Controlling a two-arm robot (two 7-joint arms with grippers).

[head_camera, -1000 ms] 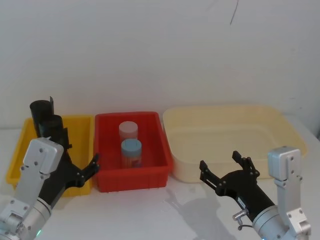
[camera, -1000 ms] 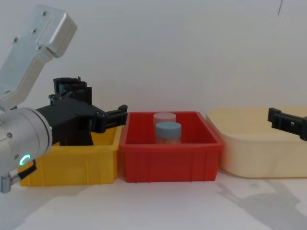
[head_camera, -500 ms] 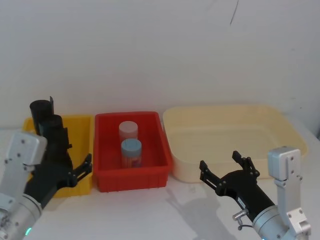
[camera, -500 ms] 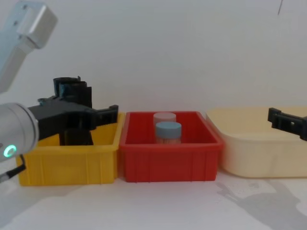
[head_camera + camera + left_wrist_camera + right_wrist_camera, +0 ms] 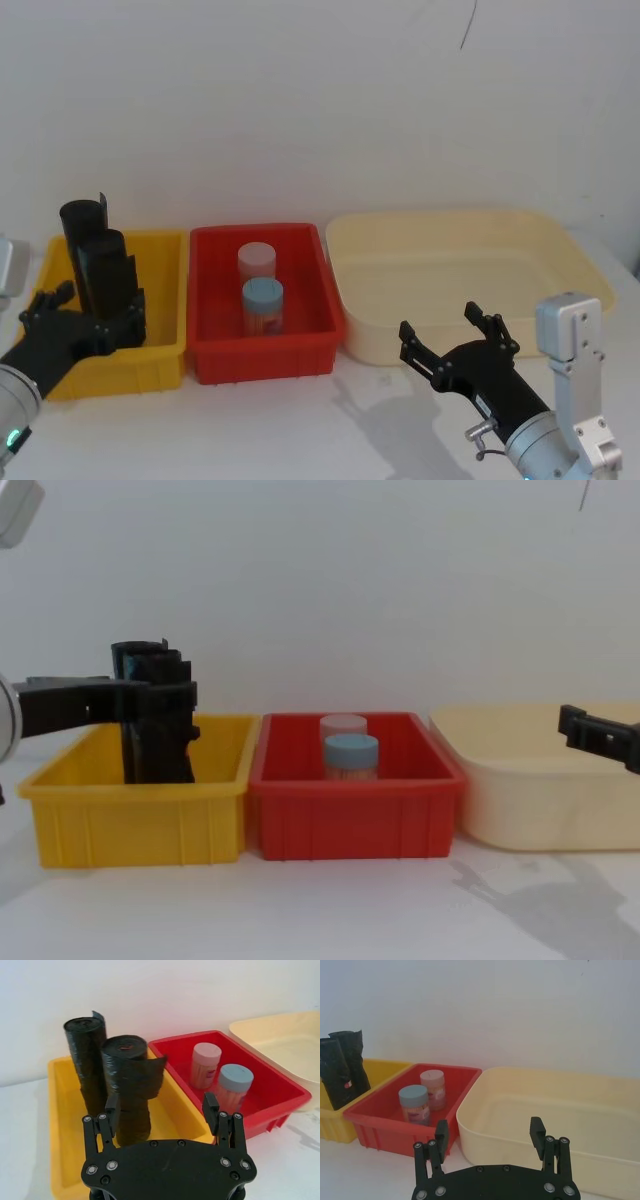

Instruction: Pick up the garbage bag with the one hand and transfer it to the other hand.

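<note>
The garbage bag (image 5: 106,282) is the thicker black crinkly roll (image 5: 128,1090), standing upright in the yellow bin (image 5: 140,364) in front of a thinner black roll (image 5: 78,228) with a flared top. My left gripper (image 5: 86,312) is open at the bin's front left. In the left wrist view the left gripper (image 5: 160,1106) hangs over the bin's near side, with the bag just beyond its fingertips and nearer one finger. In the chest view the rolls (image 5: 155,735) stand behind a left finger. My right gripper (image 5: 439,324) hovers open and empty in front of the cream tub (image 5: 452,222).
A red bin (image 5: 266,356) beside the yellow one holds two jars, one with a blue lid (image 5: 263,296) and one with a pale lid (image 5: 256,258). The large cream tub (image 5: 555,1110) sits to the right. White table lies in front of the bins and a white wall behind.
My left arm has swung left and drawn back: its gripper went from the gap between the yellow and red bins to the yellow bin's front left. The right arm has not moved.
</note>
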